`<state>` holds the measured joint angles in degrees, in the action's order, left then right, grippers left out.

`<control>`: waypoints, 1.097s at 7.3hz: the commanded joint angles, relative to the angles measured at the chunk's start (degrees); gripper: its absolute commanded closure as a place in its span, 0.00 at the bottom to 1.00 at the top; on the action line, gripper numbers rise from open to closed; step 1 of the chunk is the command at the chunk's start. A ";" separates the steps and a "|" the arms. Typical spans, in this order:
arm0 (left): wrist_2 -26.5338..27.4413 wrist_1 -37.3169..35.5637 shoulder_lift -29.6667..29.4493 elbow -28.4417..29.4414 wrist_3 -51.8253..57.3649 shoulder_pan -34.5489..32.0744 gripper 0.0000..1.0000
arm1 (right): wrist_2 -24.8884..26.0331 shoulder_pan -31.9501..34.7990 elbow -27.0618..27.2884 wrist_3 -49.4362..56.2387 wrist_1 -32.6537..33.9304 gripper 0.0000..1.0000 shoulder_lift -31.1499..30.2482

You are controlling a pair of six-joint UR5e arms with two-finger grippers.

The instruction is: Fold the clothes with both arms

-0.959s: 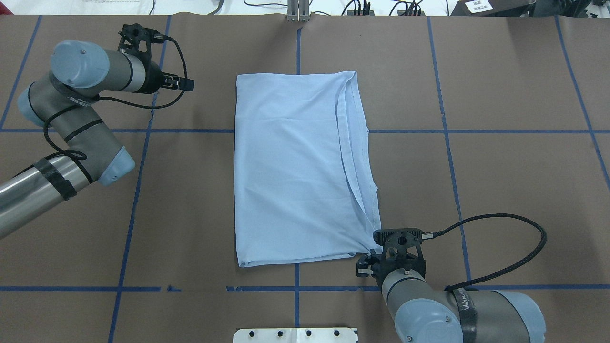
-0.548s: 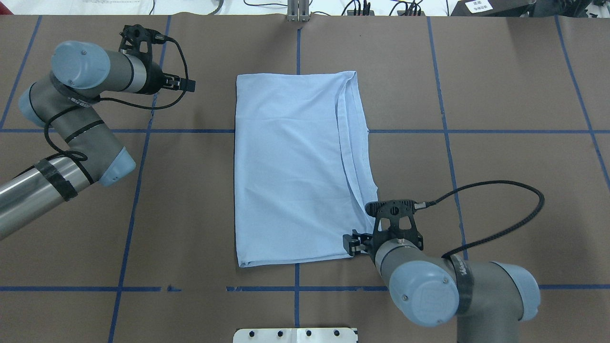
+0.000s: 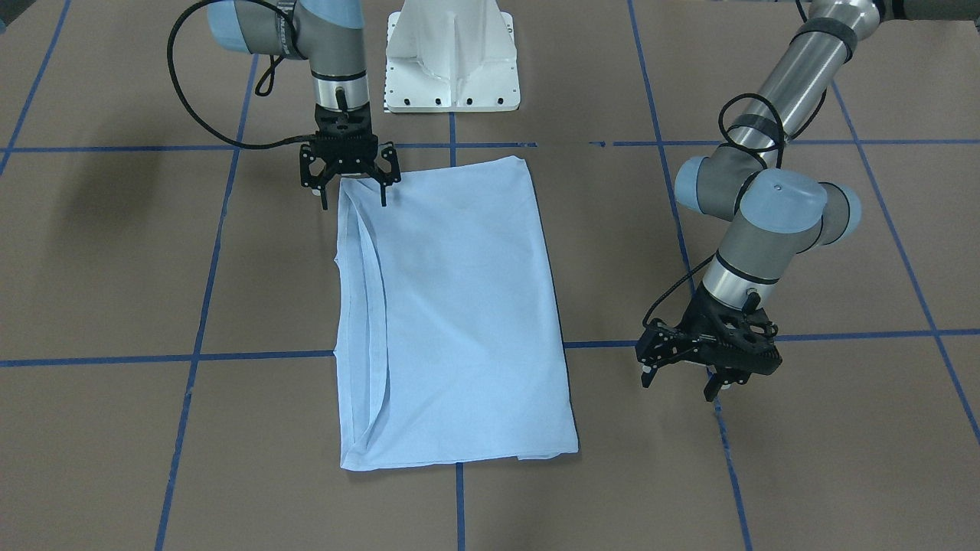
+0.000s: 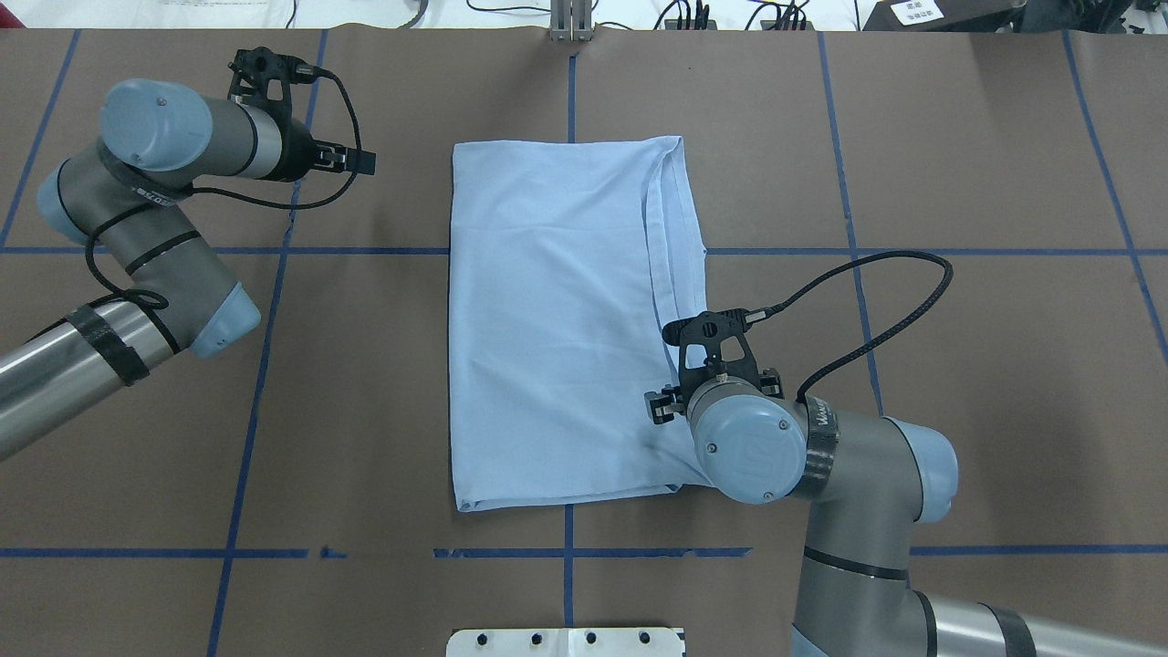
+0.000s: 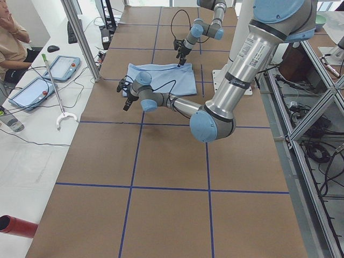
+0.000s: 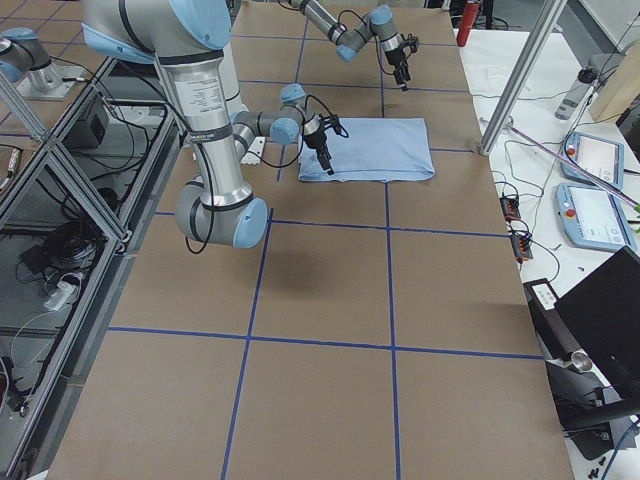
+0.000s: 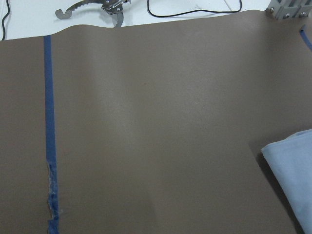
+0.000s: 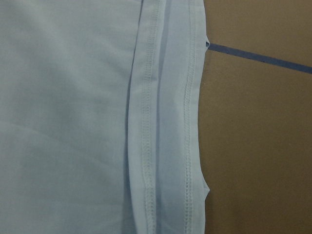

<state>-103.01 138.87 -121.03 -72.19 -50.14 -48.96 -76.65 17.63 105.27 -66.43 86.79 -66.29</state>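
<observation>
T-shirt [image 4: 557, 319] lay flat mid-table, folded to a long rectangle. Its stitched hems [image 8: 146, 146] were stacked along the edge on the robot's R side.

R gripper [image 3: 352, 197] slanted down at the shirt corner nearest the base. Its fingers were spread wide, straddling that corner and gripping nothing. Contact w/ the cloth couldn't be judged.

L gripper [image 3: 679, 386] hung above bare table beside the shirt's opposite long edge, toward the far end and apart from the cloth. Fingers were also spread, empty.

Table [image 4: 958, 137] had a brown cover w/ a blue tape grid [image 4: 1004, 251]. White pedestal base [image 3: 452, 53] stood at the robot side. At the far edge was a white bench w/ cables, where a person [image 5: 11, 37] sat by two tablets [image 5: 62, 60].
</observation>
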 commanded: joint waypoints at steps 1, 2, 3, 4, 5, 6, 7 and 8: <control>0.00 0.00 0.00 0.21 0.04 0.01 0.00 | -0.43 0.39 -3.56 1.47 -0.04 0.00 0.29; 0.00 0.00 0.00 0.30 0.04 0.01 0.00 | -0.61 0.39 -3.58 1.65 -0.04 0.00 0.38; 0.00 0.00 0.09 0.38 0.04 0.01 0.00 | -2.35 1.26 -3.58 1.82 0.05 0.00 0.38; 0.00 0.00 0.00 0.39 0.13 0.01 0.00 | -3.85 3.10 -3.49 3.57 0.05 0.00 0.29; 0.00 0.00 0.00 0.30 0.05 0.27 0.00 | -3.86 4.42 -3.49 5.67 0.75 0.00 0.11; 0.00 0.00 0.00 0.30 -0.04 0.44 0.00 | -3.86 5.30 -3.32 5.87 2.49 0.00 -0.32; 0.00 0.00 0.00 0.30 -0.04 0.79 0.00 | -3.95 6.18 -2.53 5.87 3.12 0.00 -0.85; 0.00 0.00 0.00 0.21 -0.04 0.80 0.00 | -3.86 6.19 -2.61 5.78 3.30 0.00 -1.38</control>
<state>-103.01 138.87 -121.02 -71.92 -50.17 -48.32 -80.51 23.31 102.43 -60.72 89.47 -67.02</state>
